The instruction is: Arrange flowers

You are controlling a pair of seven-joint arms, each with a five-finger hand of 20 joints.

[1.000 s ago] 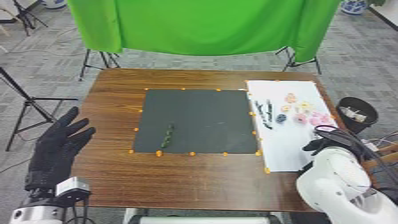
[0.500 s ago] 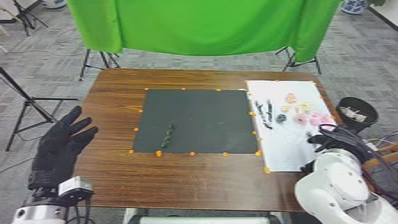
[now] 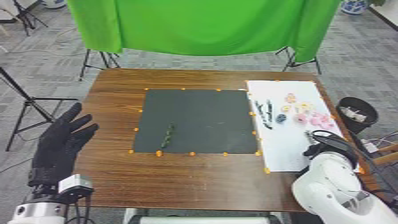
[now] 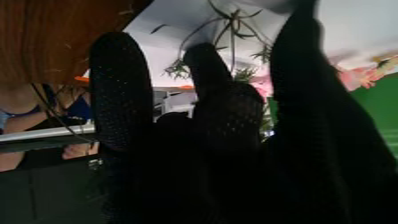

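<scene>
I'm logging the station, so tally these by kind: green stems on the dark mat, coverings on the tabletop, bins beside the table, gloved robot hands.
Green stem: 1
Coverings, dark mat and white sheet: 2
Bin: 1
Left hand and right hand: 2
Total: 6
</scene>
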